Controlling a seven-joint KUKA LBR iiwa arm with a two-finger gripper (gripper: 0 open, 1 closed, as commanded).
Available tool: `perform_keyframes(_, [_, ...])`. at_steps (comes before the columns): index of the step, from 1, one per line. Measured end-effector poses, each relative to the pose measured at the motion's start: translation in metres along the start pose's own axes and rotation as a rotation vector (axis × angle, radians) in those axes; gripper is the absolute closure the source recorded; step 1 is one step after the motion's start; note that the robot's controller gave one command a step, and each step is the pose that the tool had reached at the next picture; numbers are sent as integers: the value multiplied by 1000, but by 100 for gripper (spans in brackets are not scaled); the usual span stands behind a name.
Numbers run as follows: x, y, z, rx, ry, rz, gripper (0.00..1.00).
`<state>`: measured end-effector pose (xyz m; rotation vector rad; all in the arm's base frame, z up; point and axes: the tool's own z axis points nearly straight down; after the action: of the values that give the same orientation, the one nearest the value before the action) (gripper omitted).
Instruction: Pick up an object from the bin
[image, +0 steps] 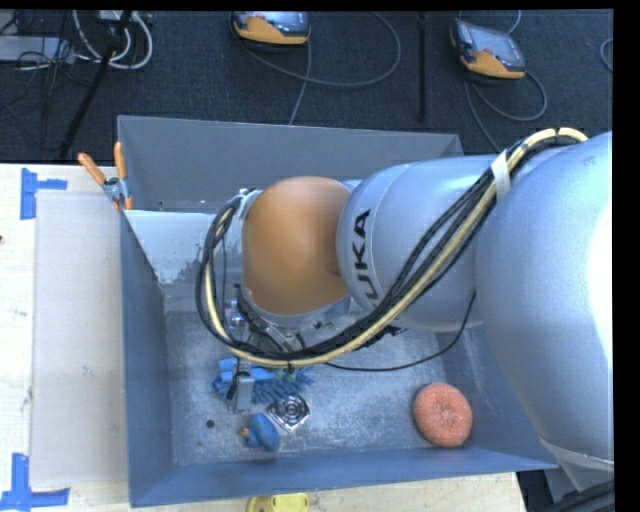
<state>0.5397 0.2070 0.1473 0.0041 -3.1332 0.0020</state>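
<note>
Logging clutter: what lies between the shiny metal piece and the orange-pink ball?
Bare bin floor runs from the metal piece to the orange-pink ball, seen in the camera view.

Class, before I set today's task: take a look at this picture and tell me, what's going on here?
A robot arm reaches into a grey metal bin from the right. Its gripper is low at the bin floor, among a small cluster of blue pieces at the front left. Beside them lie a shiny round metal part and another blue lump. A pinkish-orange ball sits apart at the front right. Whether anything is grasped cannot be told.
</note>
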Motion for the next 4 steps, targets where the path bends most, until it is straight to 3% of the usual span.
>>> perform_keyframes(1, [-2,-1,-5,-1,-7,4,0])
perform_keyframes(2, [-42,-70,77,-3,-9,86,0])
perform_keyframes(4, [-41,-70,77,-3,-9,54,0])
